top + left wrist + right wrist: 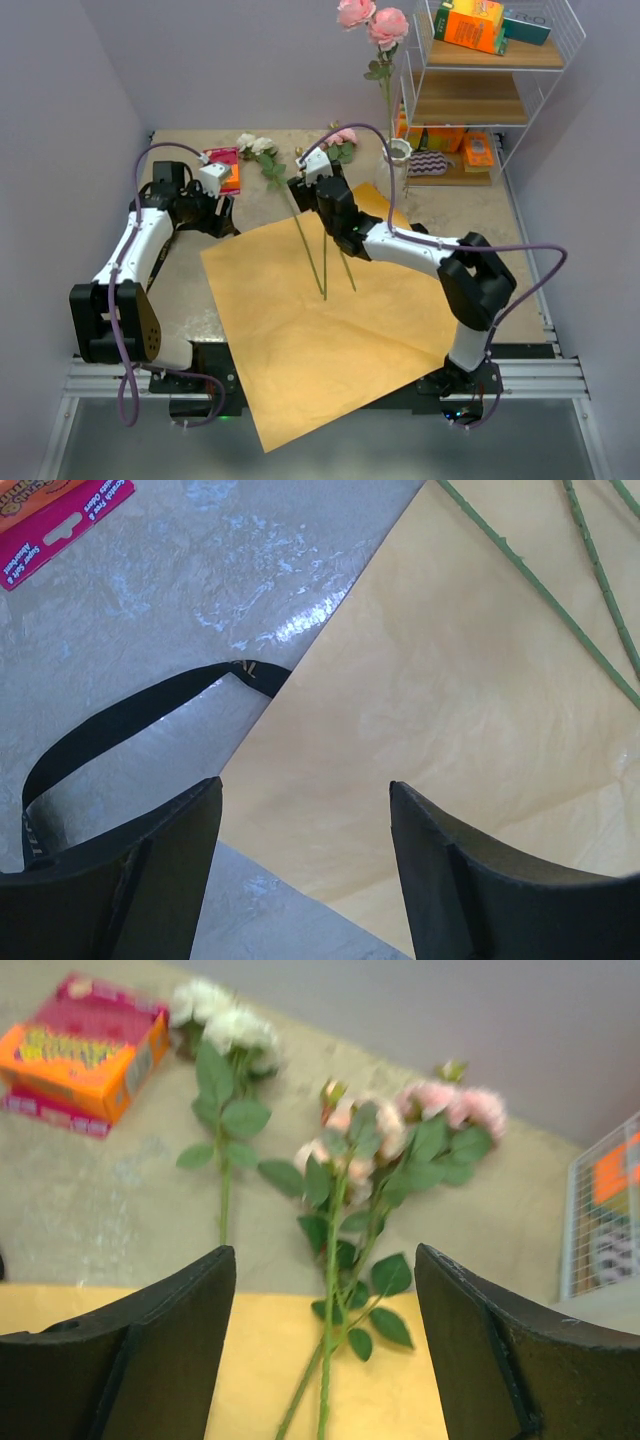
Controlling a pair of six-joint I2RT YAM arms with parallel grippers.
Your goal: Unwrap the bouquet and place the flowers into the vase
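In the middle of the overhead frame the paper [330,340] lies spread flat on the bench [480,215], so we judge the unwrapping done. The black ribbon [110,720] lies loose at its edge. The vase [398,151] stands in the upper right, beside the wire shelf [465,98], with two pink roses [388,27] already upright in it. The other flowers [335,1175] lie with their blooms on the bench toward the top of the frame and their stems [324,255] trailing down onto the paper.

The step in hand, as we read it, is picking the next stem. To do it well we would lower the right pincer [325,1350] over one stem only, below the leaves and clear of its neighbours. We would close firmly, then tip it upright before feeding it into the narrow neck.

The right pincer hangs wide open above the flowers, holding and touching nothing. The left pincer [305,870] is likewise wide and empty, over the paper's edge near the ribbon.
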